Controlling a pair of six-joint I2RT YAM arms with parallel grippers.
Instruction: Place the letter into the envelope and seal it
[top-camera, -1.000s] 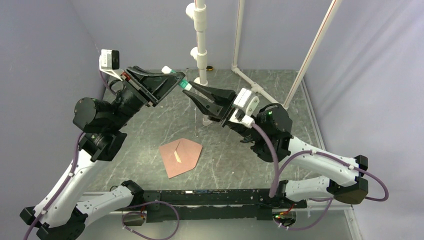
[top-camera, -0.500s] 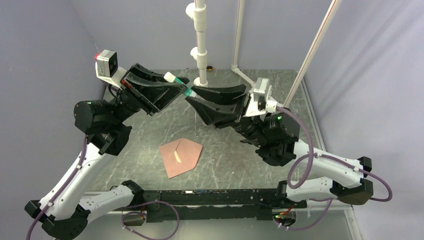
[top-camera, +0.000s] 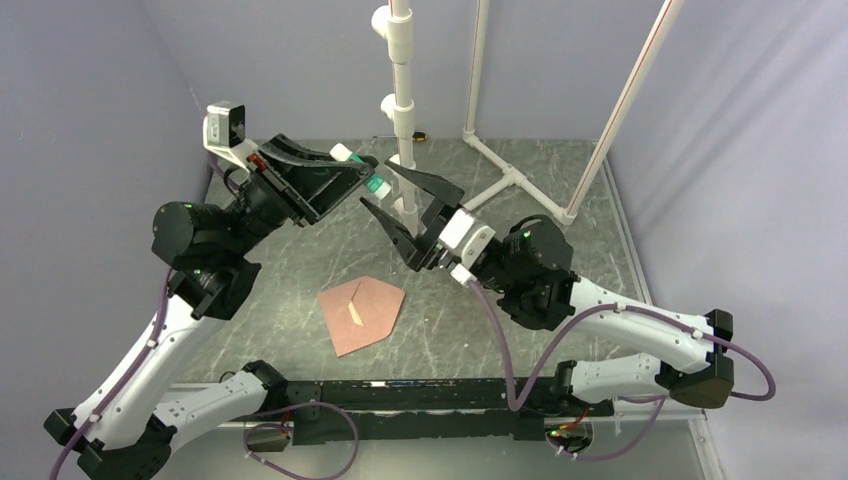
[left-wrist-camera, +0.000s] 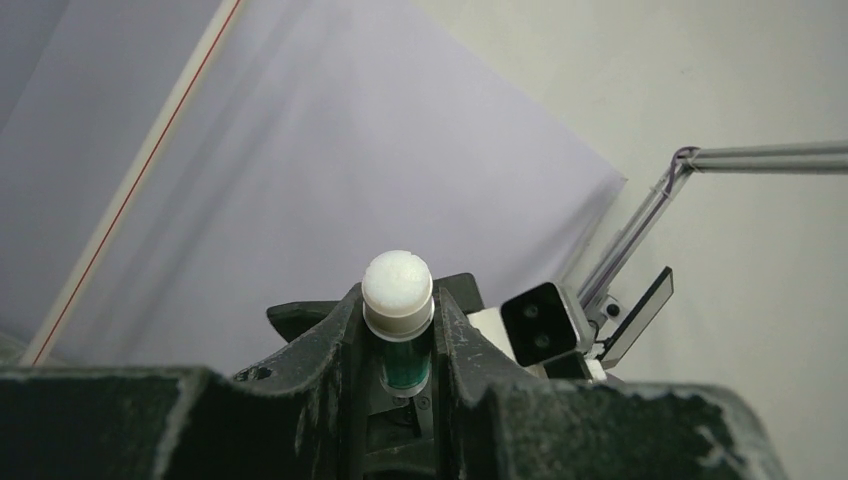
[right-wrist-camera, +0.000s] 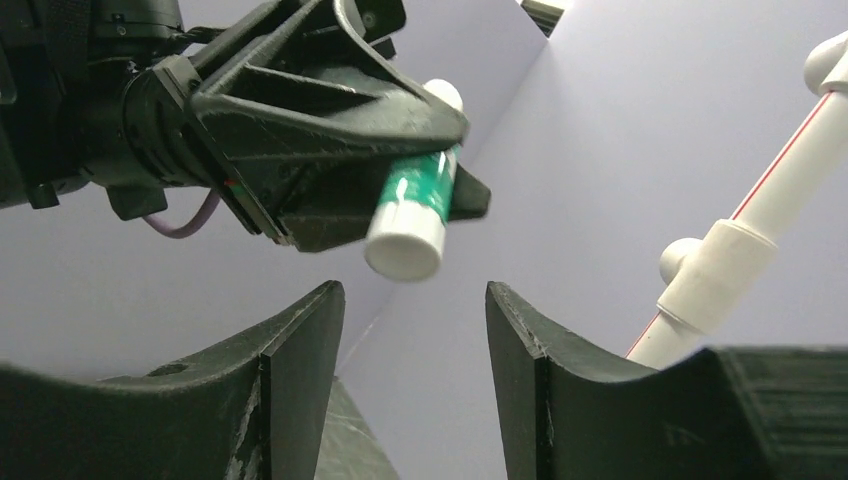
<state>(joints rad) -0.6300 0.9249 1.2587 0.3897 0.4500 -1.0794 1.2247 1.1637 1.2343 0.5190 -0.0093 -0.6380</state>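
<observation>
The pinkish-brown envelope (top-camera: 372, 308) lies flat on the table, with a thin lighter tan strip (top-camera: 356, 313) on its middle. The letter does not show as a separate sheet. My left gripper (top-camera: 362, 172) is raised at the back and shut on a green glue stick with white ends (top-camera: 345, 154). The left wrist view shows the stick (left-wrist-camera: 398, 290) clamped between the fingers (left-wrist-camera: 330, 340). My right gripper (top-camera: 378, 186) is open and empty. Its tips are spread just short of the stick's lower white end (right-wrist-camera: 405, 250), which hangs over the gap (right-wrist-camera: 415, 290).
A white PVC pipe frame (top-camera: 402, 90) stands at the back of the table, right behind both grippers. A slanted white pole (top-camera: 620, 110) rises at the right. Purple-grey walls close the sides.
My right wrist has rolled and moved slightly down, so its spread fingers now line up on the stick's lower end. My left gripper, still holding the stick, has shifted slightly.
</observation>
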